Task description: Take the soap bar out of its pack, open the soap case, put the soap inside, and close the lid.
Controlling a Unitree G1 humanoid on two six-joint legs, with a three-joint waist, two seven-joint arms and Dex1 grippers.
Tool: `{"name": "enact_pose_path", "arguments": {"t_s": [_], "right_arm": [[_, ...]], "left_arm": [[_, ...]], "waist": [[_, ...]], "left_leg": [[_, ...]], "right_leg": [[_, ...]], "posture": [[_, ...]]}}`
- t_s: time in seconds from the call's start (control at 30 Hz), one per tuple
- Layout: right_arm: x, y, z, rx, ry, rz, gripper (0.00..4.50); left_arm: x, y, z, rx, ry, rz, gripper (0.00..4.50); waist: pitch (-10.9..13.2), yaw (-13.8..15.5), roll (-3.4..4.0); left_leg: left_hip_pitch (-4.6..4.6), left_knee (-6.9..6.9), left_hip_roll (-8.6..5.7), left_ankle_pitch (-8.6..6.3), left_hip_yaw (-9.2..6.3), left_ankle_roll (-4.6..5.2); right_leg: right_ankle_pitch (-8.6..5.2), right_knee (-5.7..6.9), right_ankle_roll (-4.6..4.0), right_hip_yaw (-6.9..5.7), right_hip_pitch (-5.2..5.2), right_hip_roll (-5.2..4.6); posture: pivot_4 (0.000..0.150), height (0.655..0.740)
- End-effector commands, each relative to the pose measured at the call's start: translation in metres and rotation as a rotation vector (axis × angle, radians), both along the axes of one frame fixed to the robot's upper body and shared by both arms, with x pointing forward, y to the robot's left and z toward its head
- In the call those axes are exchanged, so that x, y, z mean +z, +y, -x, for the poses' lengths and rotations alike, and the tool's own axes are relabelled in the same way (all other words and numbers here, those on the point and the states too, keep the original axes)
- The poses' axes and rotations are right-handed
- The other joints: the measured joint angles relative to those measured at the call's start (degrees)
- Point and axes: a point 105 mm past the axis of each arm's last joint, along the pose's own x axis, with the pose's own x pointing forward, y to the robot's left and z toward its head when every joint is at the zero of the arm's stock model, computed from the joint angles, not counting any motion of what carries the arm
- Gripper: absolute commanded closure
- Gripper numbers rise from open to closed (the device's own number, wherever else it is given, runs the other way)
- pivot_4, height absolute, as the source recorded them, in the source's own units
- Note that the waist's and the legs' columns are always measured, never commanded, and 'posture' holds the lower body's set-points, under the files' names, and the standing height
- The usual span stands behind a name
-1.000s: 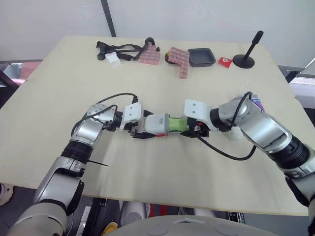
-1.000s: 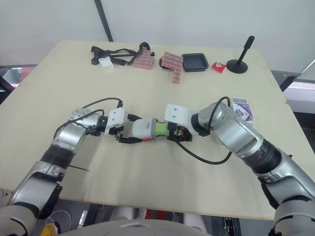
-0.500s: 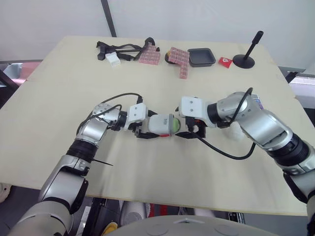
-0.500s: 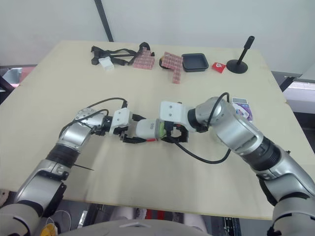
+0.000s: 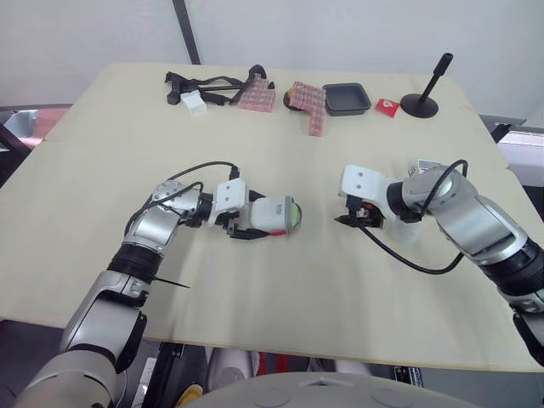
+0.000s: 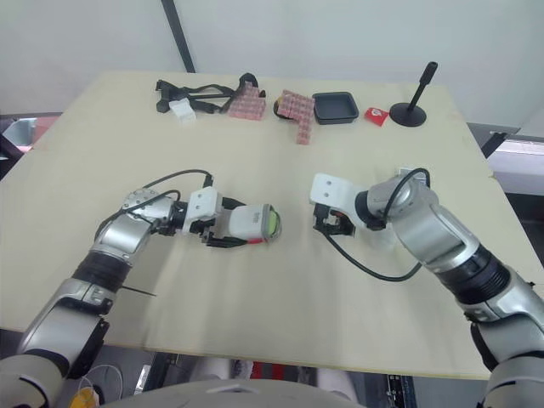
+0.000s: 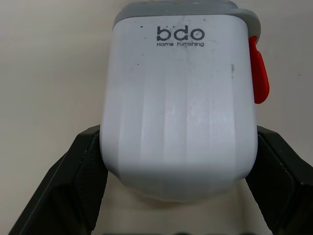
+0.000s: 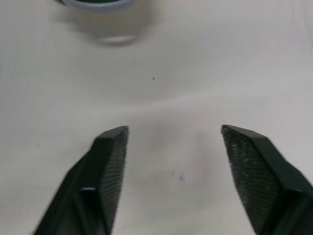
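My left gripper [image 5: 250,221] is shut on the white soap case [image 5: 270,214], holding it on its side just above the table. In the left wrist view the case [image 7: 178,107] has a red tab [image 7: 259,73], and a black finger [image 7: 78,171] presses on each side. The green soap [image 5: 293,215] shows at the case's open end, facing right. Off to the right, my right gripper [image 5: 351,216] is open and holds nothing; only bare table lies between its fingers [image 8: 110,161]. The purple and white soap pack [image 6: 406,172] peeks out behind the right arm.
Along the far edge of the table [image 5: 280,306] lie a black strap with a white buckle [image 5: 197,92], two pink patterned cloths [image 5: 257,95], a black tray [image 5: 348,98], a small red item [image 5: 389,106] and a black stand [image 5: 422,102].
The right gripper pushed the green soap into the case, then let go, opened and drew back to the right. The left gripper still holds the case.
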Motion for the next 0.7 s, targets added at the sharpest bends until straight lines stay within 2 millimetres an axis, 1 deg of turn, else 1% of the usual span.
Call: {"name": "enact_pose_path", "arguments": {"t_s": [0.03, 0.2, 0.23, 0.3, 0.4, 0.53, 0.7], "right_arm": [[0.012, 0.003, -0.004, -0.015, -0.023, 0.003, 2.86], [0.016, 0.021, 0.004, 0.069, -0.026, -0.035, 4.44], [0.017, 0.026, 0.006, 0.102, -0.033, -0.034, 4.44], [0.011, 0.03, 0.008, 0.15, -0.049, 0.001, 4.44], [0.004, 0.033, 0.005, 0.162, -0.065, 0.044, 4.44], [0.002, 0.039, 0.007, 0.18, -0.052, 0.057, 4.44], [0.0, 0.044, -0.003, 0.154, -0.074, 0.058, 4.44]], "left_arm": [[0.019, 0.002, -0.006, 0.01, -0.057, 0.038, 1.04], [0.02, 0.0, -0.007, 0.012, -0.06, 0.037, 1.04], [0.021, -0.001, -0.008, 0.012, -0.061, 0.042, 1.04], [0.022, -0.003, -0.008, 0.011, -0.058, 0.05, 1.04], [0.02, -0.007, -0.006, -0.002, -0.053, 0.051, 1.04], [0.021, -0.009, -0.005, -0.011, -0.051, 0.055, 1.04], [0.02, -0.01, -0.004, -0.014, -0.049, 0.053, 1.04]], "waist": [[0.0, 0.1, 0.01], [0.0, 0.26, 0.0], [0.0, 0.25, 0.0], [0.0, 0.24, 0.0], [0.0, 0.21, 0.0], [0.0, 0.07, 0.01], [0.0, 0.12, 0.01]], "left_leg": [[0.01, 0.01, 0.0, 0.0, 0.0, 0.0], [0.07, 0.03, 0.0, 0.0, 0.0, 0.01], [0.05, 0.03, 0.0, 0.0, 0.0, 0.01], [0.06, 0.03, 0.0, 0.0, 0.0, 0.01], [0.04, 0.03, -0.01, 0.0, 0.0, 0.0], [0.02, 0.03, -0.01, 0.0, 0.0, 0.0], [0.07, 0.03, -0.01, 0.0, 0.0, 0.0]], "right_leg": [[0.0, 0.01, 0.0, 0.0, 0.0, 0.0], [0.0, 0.01, 0.0, -0.01, 0.0, -0.01], [0.0, 0.01, 0.0, -0.01, 0.0, -0.01], [0.0, 0.01, 0.0, -0.01, 0.0, -0.01], [0.0, 0.02, 0.0, -0.01, 0.0, -0.01], [0.0, 0.03, 0.0, -0.01, -0.01, -0.01], [0.0, 0.08, 0.0, -0.01, -0.01, -0.02]], "posture": [[0.15, 0.74], [0.15, 0.74], [0.15, 0.74], [0.15, 0.74], [0.15, 0.74], [0.15, 0.74], [0.15, 0.74]]}}
